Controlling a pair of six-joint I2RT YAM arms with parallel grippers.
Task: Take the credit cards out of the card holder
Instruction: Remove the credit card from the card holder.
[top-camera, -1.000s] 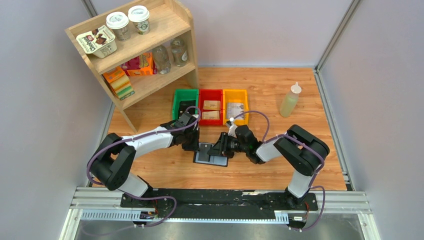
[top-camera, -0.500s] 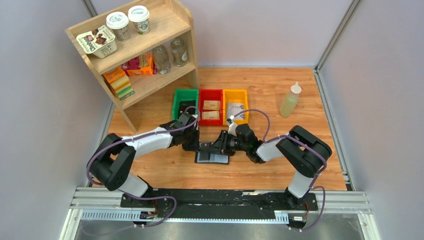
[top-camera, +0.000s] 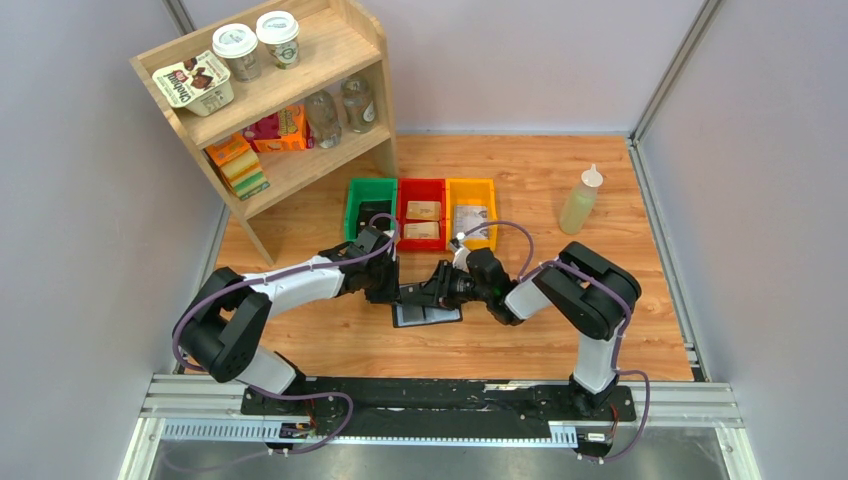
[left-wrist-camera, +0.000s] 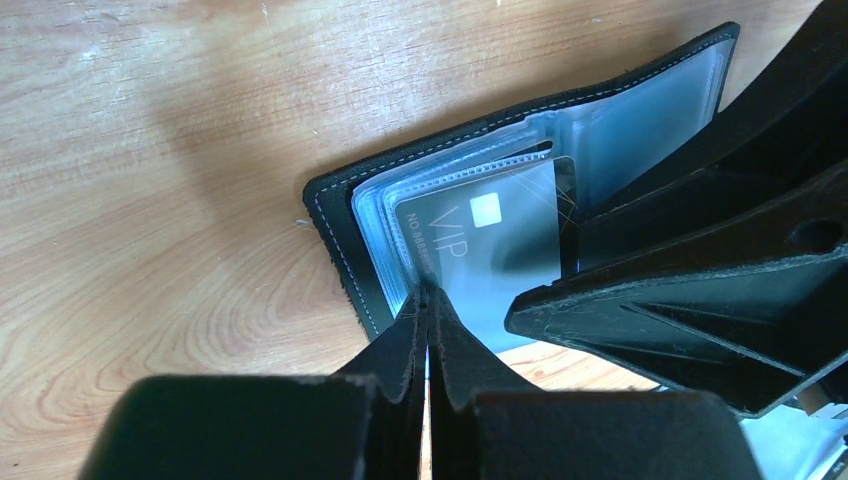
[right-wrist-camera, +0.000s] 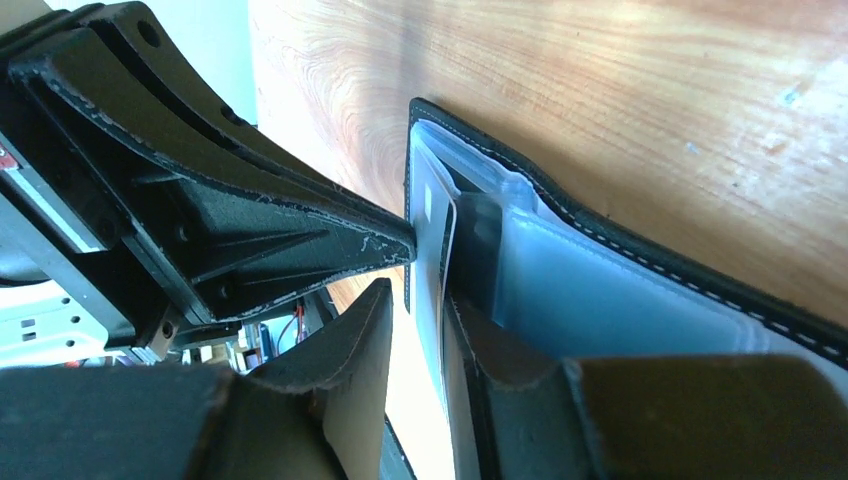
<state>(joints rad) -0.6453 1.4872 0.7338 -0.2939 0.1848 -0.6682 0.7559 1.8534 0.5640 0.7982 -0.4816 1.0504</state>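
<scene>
Card holder lies open on worktop. Left fingers pinched shut on its clear sleeve edge. Right fingers apart, apparently straddling the VIP credit card. Judgement: close right on the card alone and draw it out along the sleeve, left anchoring.

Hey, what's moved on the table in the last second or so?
The right arm's elbow swung inward toward the centre, and the right gripper eased slightly left, closer to the left gripper. Nothing was visibly picked up or released. The card holder stayed roughly where it was between the two grippers, and the left arm, the bins and the bottle did not move.
</scene>
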